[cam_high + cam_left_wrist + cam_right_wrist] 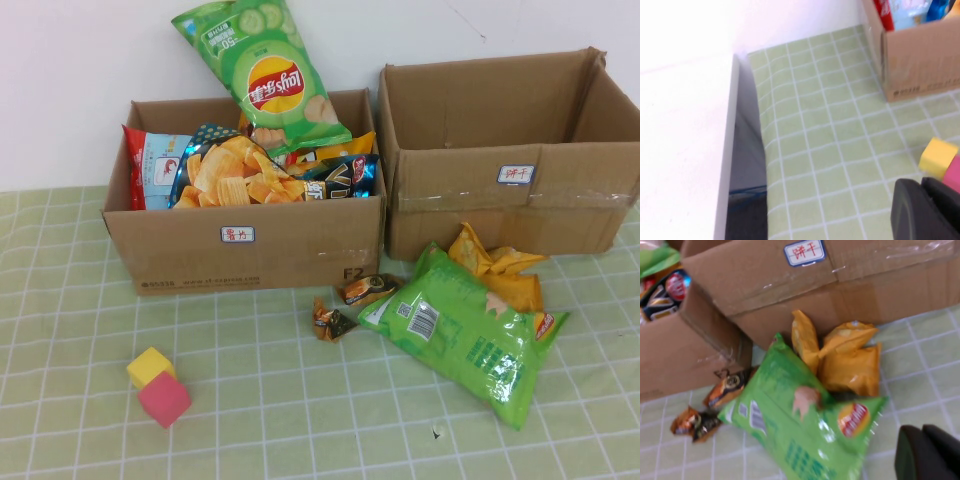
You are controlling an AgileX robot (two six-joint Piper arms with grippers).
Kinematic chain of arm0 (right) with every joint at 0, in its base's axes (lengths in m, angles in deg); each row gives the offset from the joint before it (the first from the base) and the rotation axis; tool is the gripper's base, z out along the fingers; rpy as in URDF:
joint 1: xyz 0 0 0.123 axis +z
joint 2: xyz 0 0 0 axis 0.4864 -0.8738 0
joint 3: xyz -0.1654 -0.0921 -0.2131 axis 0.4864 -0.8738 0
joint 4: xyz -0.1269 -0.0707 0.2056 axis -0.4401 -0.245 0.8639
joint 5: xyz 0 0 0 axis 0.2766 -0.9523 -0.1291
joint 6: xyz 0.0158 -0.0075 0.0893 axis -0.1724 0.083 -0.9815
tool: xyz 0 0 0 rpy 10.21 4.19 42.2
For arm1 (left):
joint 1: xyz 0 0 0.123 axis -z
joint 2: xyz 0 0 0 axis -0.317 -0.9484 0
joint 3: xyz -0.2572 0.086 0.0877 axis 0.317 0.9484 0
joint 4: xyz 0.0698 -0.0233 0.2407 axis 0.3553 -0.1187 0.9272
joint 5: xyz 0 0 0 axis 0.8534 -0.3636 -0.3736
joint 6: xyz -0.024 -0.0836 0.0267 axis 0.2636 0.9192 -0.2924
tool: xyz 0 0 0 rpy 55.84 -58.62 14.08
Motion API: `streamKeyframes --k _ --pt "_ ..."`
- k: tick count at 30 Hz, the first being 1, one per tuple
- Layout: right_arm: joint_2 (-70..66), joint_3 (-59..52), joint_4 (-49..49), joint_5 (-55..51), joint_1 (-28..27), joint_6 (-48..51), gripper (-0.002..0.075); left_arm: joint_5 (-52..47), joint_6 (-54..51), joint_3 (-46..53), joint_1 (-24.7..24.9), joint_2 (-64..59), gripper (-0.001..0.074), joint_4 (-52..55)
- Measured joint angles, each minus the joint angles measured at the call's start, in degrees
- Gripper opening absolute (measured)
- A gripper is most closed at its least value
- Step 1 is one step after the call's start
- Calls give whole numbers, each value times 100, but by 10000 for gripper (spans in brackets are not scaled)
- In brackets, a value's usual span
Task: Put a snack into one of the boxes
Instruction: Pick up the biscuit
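A green chip bag (465, 330) lies on the table in front of the empty right box (510, 200), partly over an orange bag (500, 270). Two small dark snack packets (368, 290) (333, 322) lie beside it. The left box (245, 255) is full of chip bags, with a green one (265, 75) standing on top. Neither arm shows in the high view. My right gripper (925, 455) is shut and empty, away from the green bag (800, 430). My left gripper (922, 210) is shut and empty, away from the yellow cube (937, 157).
A yellow cube (150, 367) and a pink cube (164, 398) sit together at the front left. A green checked cloth (300, 420) covers the table. A white wall stands behind the boxes. A white panel (685, 150) borders the table's left side.
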Motion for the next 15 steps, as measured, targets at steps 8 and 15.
streamKeyframes --k 8,15 --pt "-2201 1424 888 -383 0 0 -2 -252 8 1039 0 871 -1 96" --pt "-3952 2425 1947 -318 24 77 77 -176 8 1571 0 950 -1 -177"
